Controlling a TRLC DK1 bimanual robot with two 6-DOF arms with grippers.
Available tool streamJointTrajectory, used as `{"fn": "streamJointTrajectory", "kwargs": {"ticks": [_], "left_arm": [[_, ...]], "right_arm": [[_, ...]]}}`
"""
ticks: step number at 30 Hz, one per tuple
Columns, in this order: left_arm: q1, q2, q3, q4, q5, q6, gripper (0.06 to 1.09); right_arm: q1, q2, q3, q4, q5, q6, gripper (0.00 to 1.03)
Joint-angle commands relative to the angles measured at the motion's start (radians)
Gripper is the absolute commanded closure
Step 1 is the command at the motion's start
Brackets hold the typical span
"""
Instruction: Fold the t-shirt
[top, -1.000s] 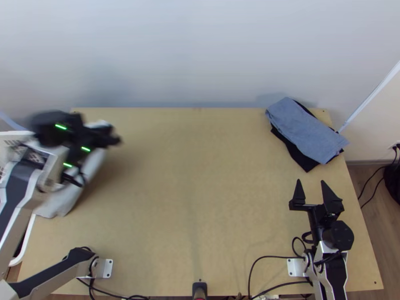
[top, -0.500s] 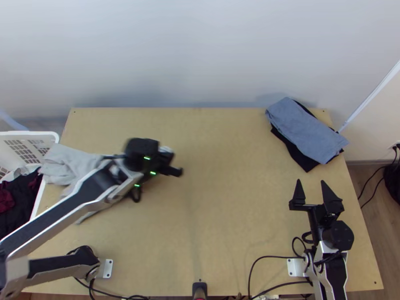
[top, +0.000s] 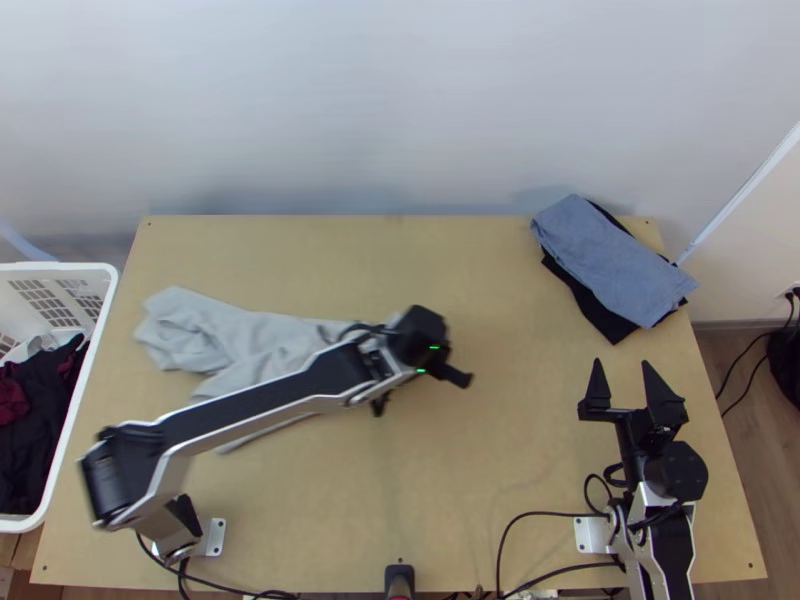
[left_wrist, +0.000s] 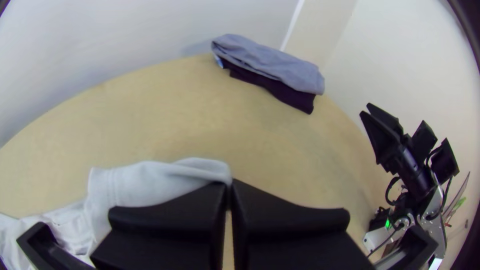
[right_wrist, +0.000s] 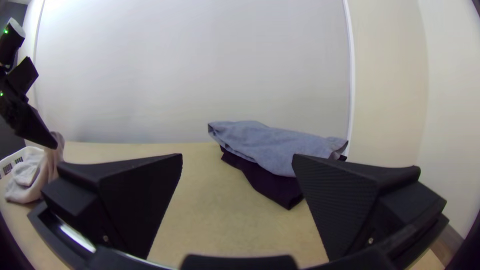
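The light grey t-shirt (top: 270, 340) lies rumpled over the left part of the light wooden tabletop (top: 520, 450), bunched at its end nearer the basket and drawn out toward the middle. The left end effector (top: 428, 358) is clenched on that middle end; in the left wrist view its two black fingertips meet with a pinch of the pale fabric between them. From the right wrist view, the gripped part is raised, with the cloth sloping down from it to the wood. The left arm (top: 290, 395) crosses above the shirt, covering some of it.

The right end effector (top: 622, 366) is released, its fingers spread well apart with nothing between them (they point toward the far side), and it is well apart from the shirt.

At the far right corner, a blue-grey garment (top: 610, 260) lies folded on top of a black garment (top: 603, 318), which sticks out below it. At the left edge is a white plastic laundry basket (top: 75, 268) holding black clothing (top: 40, 430) and a dark red piece (top: 11, 398).
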Motion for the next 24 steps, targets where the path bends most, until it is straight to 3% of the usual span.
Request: {"fn": "streamJointTrajectory", "kwargs": {"ticks": [1, 15, 16, 17, 19, 20, 21, 24], "left_arm": [[-0.037, 0.095, 0.13, 0.026, -0.004, -0.033, 1.05], [-0.123, 0.415, 0.562, 0.018, -0.004, -0.048, 1.05], [-0.126, 0.432, 0.587, 0.018, -0.005, -0.048, 1.0], [-0.128, 0.451, 0.61, 0.019, -0.004, -0.047, 0.85], [-0.134, 0.475, 0.644, 0.018, 0.008, -0.036, 0.47], [-0.135, 0.481, 0.656, 0.024, 0.008, -0.022, 0.2], [-0.135, 0.487, 0.668, 0.026, 0.013, -0.018, 0.09], [-0.134, 0.489, 0.696, 0.043, 0.025, -0.018, 0.09]], "right_arm": [[-0.003, -0.006, -0.005, -0.022, 0.005, -0.017, 0.03], [-0.003, -0.006, -0.005, -0.022, 0.005, -0.017, 0.03], [-0.003, -0.006, -0.005, -0.022, 0.005, -0.017, 0.03], [-0.003, -0.006, -0.005, -0.022, 0.005, -0.017, 0.03], [-0.003, -0.006, -0.005, -0.022, 0.005, -0.017, 0.03], [-0.003, -0.006, -0.005, -0.022, 0.005, -0.017, 0.03], [-0.003, -0.006, -0.005, -0.022, 0.005, -0.017, 0.03], [-0.003, -0.006, -0.005, -0.022, 0.005, -0.017, 0.03]]}}
